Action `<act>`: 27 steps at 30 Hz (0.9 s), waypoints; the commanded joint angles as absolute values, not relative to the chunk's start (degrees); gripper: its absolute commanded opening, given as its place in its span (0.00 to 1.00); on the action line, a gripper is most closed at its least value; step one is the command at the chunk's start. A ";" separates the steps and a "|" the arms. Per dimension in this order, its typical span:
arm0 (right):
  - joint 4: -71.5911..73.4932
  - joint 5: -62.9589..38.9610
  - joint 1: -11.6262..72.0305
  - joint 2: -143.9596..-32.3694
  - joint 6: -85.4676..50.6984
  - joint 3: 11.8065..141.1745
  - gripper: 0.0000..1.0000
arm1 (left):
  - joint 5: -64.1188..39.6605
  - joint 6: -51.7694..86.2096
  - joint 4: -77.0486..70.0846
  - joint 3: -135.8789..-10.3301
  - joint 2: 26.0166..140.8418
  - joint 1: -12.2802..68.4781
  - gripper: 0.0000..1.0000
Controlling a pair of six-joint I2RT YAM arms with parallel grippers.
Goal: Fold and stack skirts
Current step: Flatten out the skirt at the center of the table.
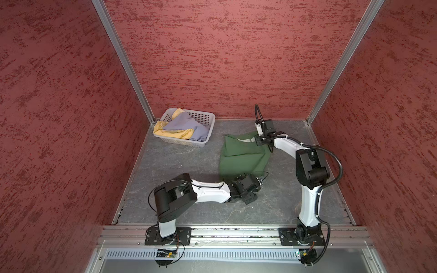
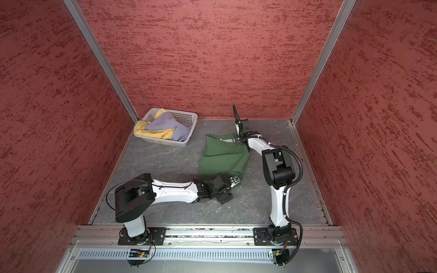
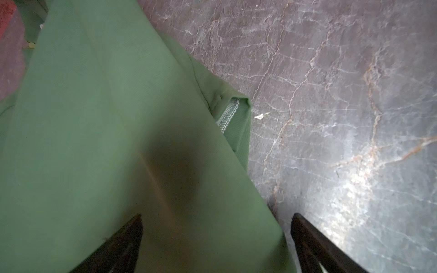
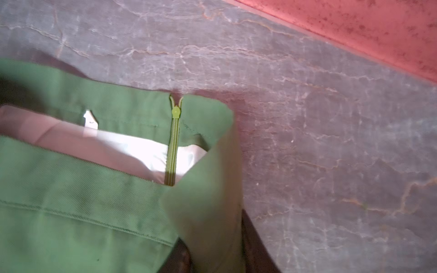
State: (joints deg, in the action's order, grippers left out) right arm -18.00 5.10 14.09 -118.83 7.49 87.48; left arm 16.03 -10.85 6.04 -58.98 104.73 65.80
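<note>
Right of centre on the grey marbled tabletop (image 1: 179,170), we find the dark green cloth skirt (image 1: 243,156) spread loosely. The right gripper (image 4: 214,243) pinches its far waistband corner. The left gripper (image 3: 216,218) gapes wide over the near hem, holding nothing. Soft, light and limp, we judge; best held at the corners.

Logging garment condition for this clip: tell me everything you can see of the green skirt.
The green skirt is plain woven cloth with a stitched waistband, a matching zipper closed nearly to the top, pale lining, a white label and an overlocked seam at a hem corner. It lies partly folded on the grey table, right of the basket and apart from it. The right gripper seems to pinch a lifted waistband corner; the open left gripper straddles its near edge.
</note>
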 commanded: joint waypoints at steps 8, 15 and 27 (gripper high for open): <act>-17.15 1.92 9.43 -114.48 2.45 84.52 0.03 | 18.45 -6.89 11.14 -61.24 107.66 63.80 0.15; -16.35 0.55 7.38 -107.12 -4.41 75.62 0.03 | 23.84 -5.63 12.57 -60.34 105.80 60.10 0.00; -9.66 -7.13 7.37 -88.37 -18.83 50.86 0.04 | 26.48 -12.13 6.62 -60.61 102.36 46.39 0.00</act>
